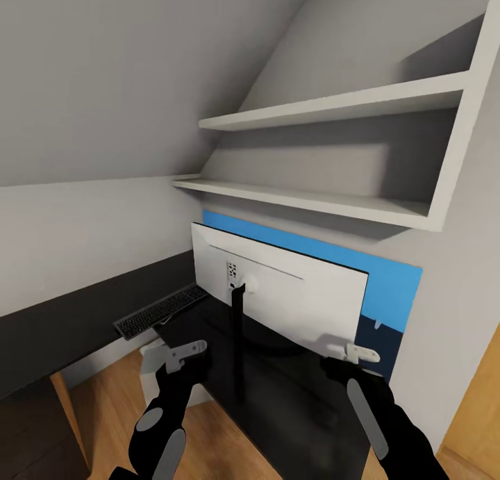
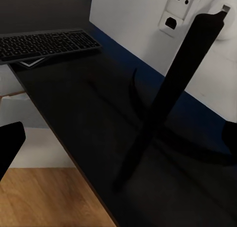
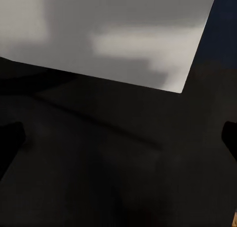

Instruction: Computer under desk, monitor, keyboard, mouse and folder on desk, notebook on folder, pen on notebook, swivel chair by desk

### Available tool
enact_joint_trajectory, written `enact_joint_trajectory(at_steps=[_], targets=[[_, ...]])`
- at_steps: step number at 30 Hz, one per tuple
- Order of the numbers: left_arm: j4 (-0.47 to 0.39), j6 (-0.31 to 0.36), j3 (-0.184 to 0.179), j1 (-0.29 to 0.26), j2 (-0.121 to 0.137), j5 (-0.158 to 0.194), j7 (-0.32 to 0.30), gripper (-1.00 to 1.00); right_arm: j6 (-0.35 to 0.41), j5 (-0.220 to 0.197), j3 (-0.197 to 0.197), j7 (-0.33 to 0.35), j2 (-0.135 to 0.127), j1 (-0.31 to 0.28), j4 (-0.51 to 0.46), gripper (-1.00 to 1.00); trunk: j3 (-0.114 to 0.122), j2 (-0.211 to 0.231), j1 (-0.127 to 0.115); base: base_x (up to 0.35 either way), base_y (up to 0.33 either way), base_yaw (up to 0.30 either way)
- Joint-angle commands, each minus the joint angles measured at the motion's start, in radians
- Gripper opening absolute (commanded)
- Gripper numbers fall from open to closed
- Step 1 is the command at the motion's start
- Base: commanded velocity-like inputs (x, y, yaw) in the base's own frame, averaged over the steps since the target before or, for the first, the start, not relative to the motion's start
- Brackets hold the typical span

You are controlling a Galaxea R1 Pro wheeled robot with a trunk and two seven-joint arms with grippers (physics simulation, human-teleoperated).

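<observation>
The monitor [image 1: 278,285] stands on the counter [image 1: 292,390] with its pale back toward the robot, the keyboard [image 1: 161,312] beside it. Judged from here, a push against its thin stand could tip it or slide it into the keyboard. Both arms reach forward low over the counter's near edge: the left end effector [image 1: 182,353] hangs near the stand, the right end effector [image 1: 353,353] below the monitor's corner. Both look spread, holding nothing.
</observation>
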Motion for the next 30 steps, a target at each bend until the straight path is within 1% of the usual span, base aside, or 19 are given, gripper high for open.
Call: enact_joint_trajectory(at_steps=[1, 7, 9, 14, 15, 16, 18, 19, 20, 21, 22, 24, 30], targets=[[-0.001, 0.003, -0.001, -0.001, 0.000, 0.009, 0.008, 1.00, -0.003, -0.010, 0.004, -0.010, -0.001, -0.001, 0.006, 1.00, -0.002, -0.001, 0.000, 0.000, 0.000, 0.000], [-0.001, 0.004, 0.012, -0.001, 0.000, 0.010, 0.008, 1.00, -0.070, -0.007, 0.006, -0.007, -0.003, -0.002, 0.064, 1.00, -0.002, -0.001, 0.000, 0.000, 0.000, 0.000], [-0.001, 0.004, 0.014, -0.001, 0.000, 0.011, 0.008, 1.00, -0.080, -0.005, 0.006, -0.006, -0.004, -0.002, 0.073, 1.00, -0.002, -0.001, 0.000, 0.000, 0.000, 0.000], [-0.001, 0.004, 0.014, -0.001, 0.000, 0.011, 0.008, 1.00, -0.133, 0.011, 0.006, -0.005, -0.007, -0.006, 0.126, 1.00, -0.002, -0.001, 0.000, 0.000, 0.000, 0.000], [-0.001, 0.004, 0.013, -0.001, 0.000, 0.011, 0.008, 1.00, -0.167, 0.025, 0.006, -0.005, -0.008, -0.007, 0.154, 1.00, -0.002, -0.001, 0.000, 0.000, 0.000, 0.000], [-0.001, 0.004, 0.013, -0.001, -0.001, 0.011, 0.008, 1.00, -0.179, 0.033, 0.006, -0.005, -0.008, -0.007, 0.162, 1.00, -0.002, -0.001, 0.000, 0.000, 0.000, 0.000], [-0.001, 0.004, 0.011, -0.001, -0.001, 0.012, 0.008, 1.00, -0.220, 0.063, 0.006, -0.005, -0.008, -0.008, 0.180, 1.00, -0.002, -0.001, 0.000, 0.000, -0.004, 0.000], [-0.001, 0.004, 0.011, -0.001, -0.001, 0.012, 0.008, 1.00, -0.248, 0.087, 0.006, -0.005, -0.007, -0.008, 0.188, 1.00, -0.002, -0.001, 0.000, 0.000, -0.078, 0.000], [-0.001, 0.004, 0.010, -0.001, -0.001, 0.012, 0.008, 1.00, -0.261, 0.099, 0.006, -0.005, -0.007, -0.008, 0.190, 1.00, -0.002, -0.001, 0.000, 0.000, -0.125, 0.000], [-0.001, 0.005, 0.010, -0.001, -0.001, 0.013, 0.008, 1.00, -0.301, 0.128, 0.006, -0.005, -0.007, -0.008, 0.201, 1.00, -0.002, -0.001, 0.000, 0.000, -0.228, 0.000], [-0.001, 0.005, 0.010, -0.001, -0.001, 0.013, 0.007, 1.00, -0.324, 0.142, 0.006, -0.005, -0.007, -0.008, 0.213, 1.00, -0.002, -0.001, 0.000, 0.000, -0.268, 0.000], [-0.001, 0.005, 0.010, -0.001, -0.001, 0.013, 0.007, 1.00, -0.351, 0.154, 0.006, -0.005, -0.006, -0.009, 0.231, 1.00, -0.002, -0.001, 0.000, 0.000, -0.254, 0.000], [-0.001, 0.007, 0.010, -0.001, -0.001, 0.013, 0.007, 1.00, -0.409, 0.165, 0.007, -0.006, -0.005, -0.009, 0.245, 1.00, -0.002, -0.001, 0.000, 0.000, -0.101, 0.000]])
